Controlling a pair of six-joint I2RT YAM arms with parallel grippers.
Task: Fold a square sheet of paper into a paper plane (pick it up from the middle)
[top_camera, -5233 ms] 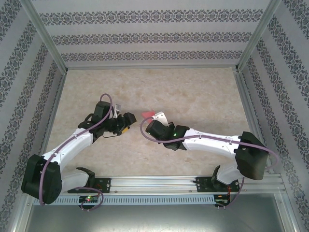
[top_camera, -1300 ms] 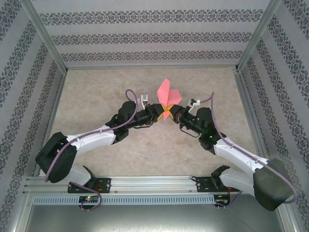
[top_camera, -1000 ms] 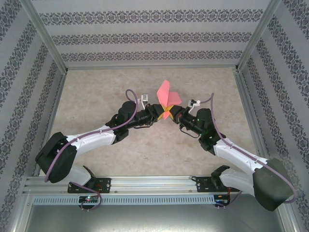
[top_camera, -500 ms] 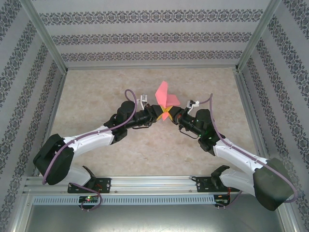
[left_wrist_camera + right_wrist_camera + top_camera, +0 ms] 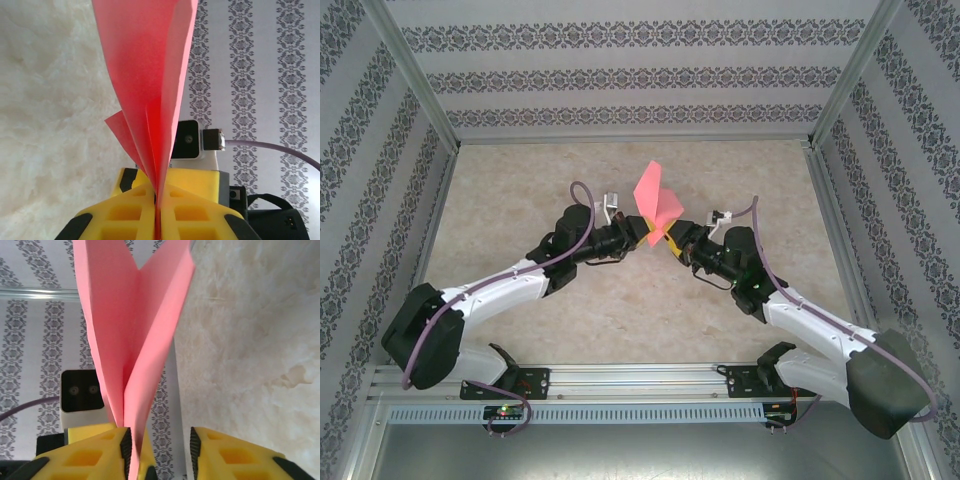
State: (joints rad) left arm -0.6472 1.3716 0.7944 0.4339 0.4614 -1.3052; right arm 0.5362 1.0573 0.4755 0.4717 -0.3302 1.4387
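The square sheet of paper [image 5: 653,203], pink-red and folded into a narrow layered wedge, stands upright above the middle of the table. My left gripper [image 5: 644,236] is shut on its lower edge. In the left wrist view the yellow fingers [image 5: 130,215] press together with the paper [image 5: 150,75] fanning upward from the pinch at the left gripper [image 5: 157,212]. My right gripper [image 5: 670,241] faces it from the right, open. In the right wrist view the paper [image 5: 132,315] lies against the left finger [image 5: 100,452], and the right gripper [image 5: 159,452] has a wide gap to its other finger.
The beige marbled table [image 5: 720,180] is enclosed by patterned walls [image 5: 640,75] and aluminium posts [image 5: 410,80]. The mounting rail [image 5: 640,378] runs along the near edge. Each wrist camera sees the opposite arm's camera block [image 5: 187,140] [image 5: 82,390] close behind the paper.
The right gripper has opened and let go of the paper. The left gripper has closed tighter and moved toward the middle, and the paper now leans left.
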